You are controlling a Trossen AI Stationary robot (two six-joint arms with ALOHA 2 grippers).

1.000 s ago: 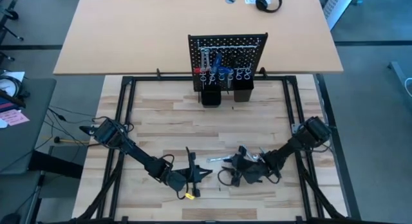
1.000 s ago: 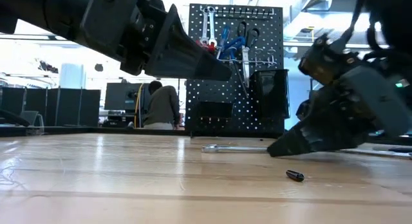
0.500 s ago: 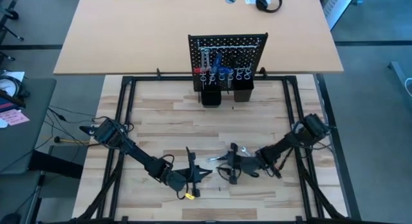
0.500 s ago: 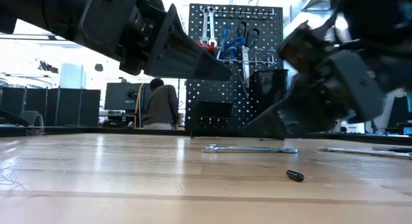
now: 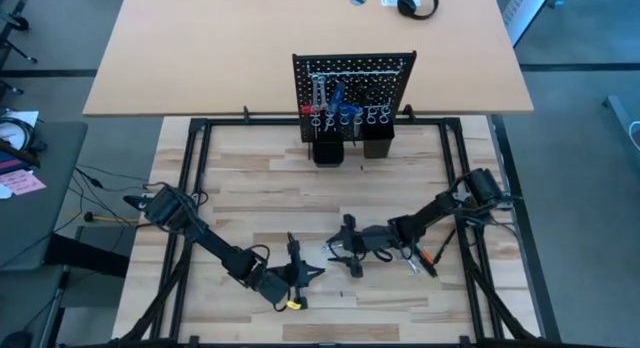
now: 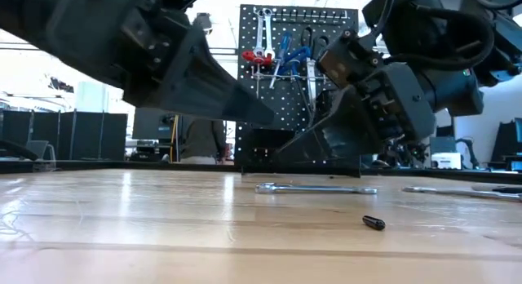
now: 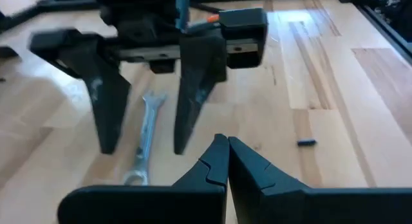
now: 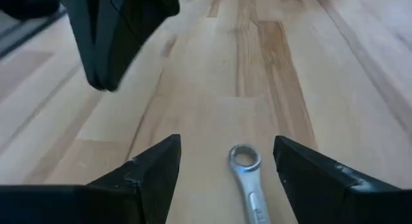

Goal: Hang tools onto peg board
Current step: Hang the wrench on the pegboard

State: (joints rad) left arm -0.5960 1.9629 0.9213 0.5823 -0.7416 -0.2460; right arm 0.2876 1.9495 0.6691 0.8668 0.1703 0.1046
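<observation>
Wrench [image 8: 248, 174] lay flat on the table [image 5: 250, 213], lower middle of the overhead frame | right gripper [image 5: 345, 250] slid left over it, fingers spread wide, not gripping yet | left gripper [image 5: 298, 272] closed, empty | pegboard [image 5: 352, 83] top centre.

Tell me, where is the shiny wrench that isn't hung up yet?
The silver wrench lies flat on the wooden table, between the right gripper's open fingers and just in front of the left gripper.

Wooden table [image 5: 250, 208]: wrench [image 6: 314, 188], black bit [image 6: 373, 223].
</observation>
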